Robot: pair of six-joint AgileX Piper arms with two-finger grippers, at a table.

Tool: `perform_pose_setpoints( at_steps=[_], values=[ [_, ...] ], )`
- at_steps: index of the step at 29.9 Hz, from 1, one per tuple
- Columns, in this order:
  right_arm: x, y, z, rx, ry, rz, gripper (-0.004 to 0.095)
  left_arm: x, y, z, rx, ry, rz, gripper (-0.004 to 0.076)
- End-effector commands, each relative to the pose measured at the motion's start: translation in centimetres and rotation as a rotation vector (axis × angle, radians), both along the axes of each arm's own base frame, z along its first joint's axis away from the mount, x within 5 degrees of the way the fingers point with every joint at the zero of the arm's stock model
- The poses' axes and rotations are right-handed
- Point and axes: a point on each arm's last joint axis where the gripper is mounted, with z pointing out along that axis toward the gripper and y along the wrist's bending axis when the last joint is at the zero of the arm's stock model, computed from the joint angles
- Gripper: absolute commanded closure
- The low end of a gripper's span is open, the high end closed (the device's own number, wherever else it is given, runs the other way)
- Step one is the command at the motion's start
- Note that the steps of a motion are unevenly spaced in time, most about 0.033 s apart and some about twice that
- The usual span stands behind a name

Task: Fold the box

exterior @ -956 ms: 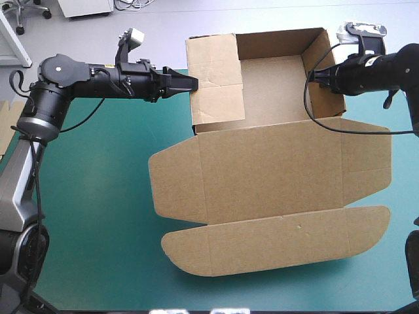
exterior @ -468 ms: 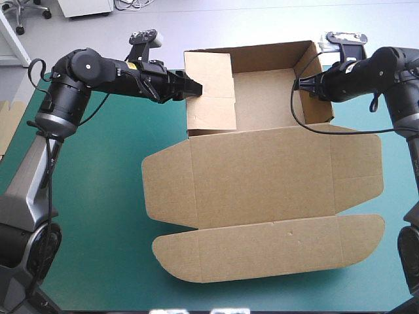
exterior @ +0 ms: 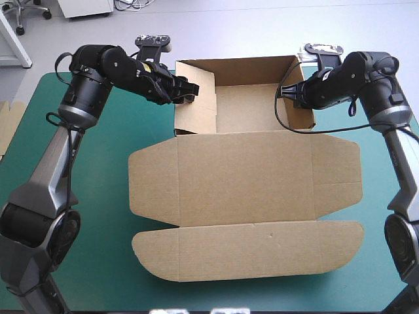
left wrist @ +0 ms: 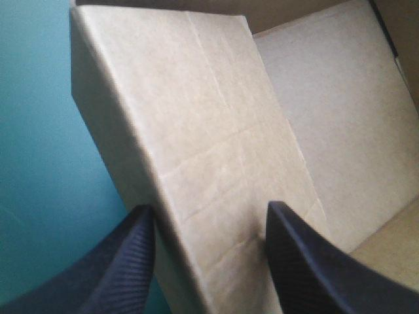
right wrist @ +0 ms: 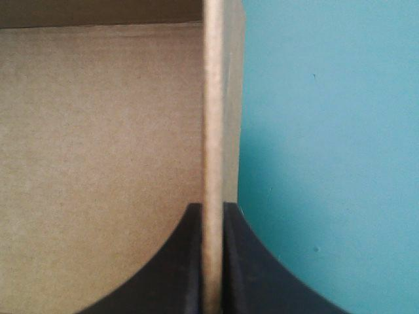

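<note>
The brown box (exterior: 249, 108) stands at the back of the table as an open tray, its lid (exterior: 242, 173) and front flap (exterior: 249, 252) lying flat toward the near edge. My left gripper (exterior: 188, 88) is open and straddles the top of the tray's left wall. In the left wrist view, the folded wall flap (left wrist: 216, 131) leans inward between the parted fingers of the left gripper (left wrist: 209, 261). My right gripper (exterior: 292, 93) is shut on the right wall's upper edge. In the right wrist view, the thin wall (right wrist: 213, 98) runs straight up from the right gripper (right wrist: 213, 261).
More brown board (exterior: 8, 124) shows at the table's left edge. Bare teal-green cover (exterior: 91, 196) lies left of the lid, with a narrower strip (exterior: 386, 190) to its right. The front flap reaches close to the table's near edge.
The right arm has moved left and the whole box has slid left with it. The left wall flap now stands steeper and looks narrower from above.
</note>
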Motion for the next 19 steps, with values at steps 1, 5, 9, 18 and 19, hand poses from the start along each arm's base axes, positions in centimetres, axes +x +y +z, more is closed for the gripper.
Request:
perform_pose_setpoints(
  at_steps=[1,5,9,18,19],
  values=[
    [-0.8,0.6,2.3,0.067,-0.085,0.007,0.0907,-0.8,-0.1,1.1,-0.015,0.011,0.002,0.0358],
    [-0.5,0.5,1.9,0.042,-0.077,0.003,0.0907,0.0,-0.2,0.2,0.008,0.026,0.016,0.0370],
    [0.1,0.5,1.2,0.033,-0.058,0.000,0.0907,0.4,-0.3,-0.3,0.019,0.036,0.021,0.0391],
    [1.2,0.7,0.1,0.046,-0.029,-0.030,0.0907,0.6,-0.3,-0.8,0.109,0.005,0.039,0.0393],
    [1.3,0.7,0.1,0.044,-0.032,-0.036,0.0907,0.7,-0.3,-0.8,0.112,0.006,0.040,0.0392]
  ],
)
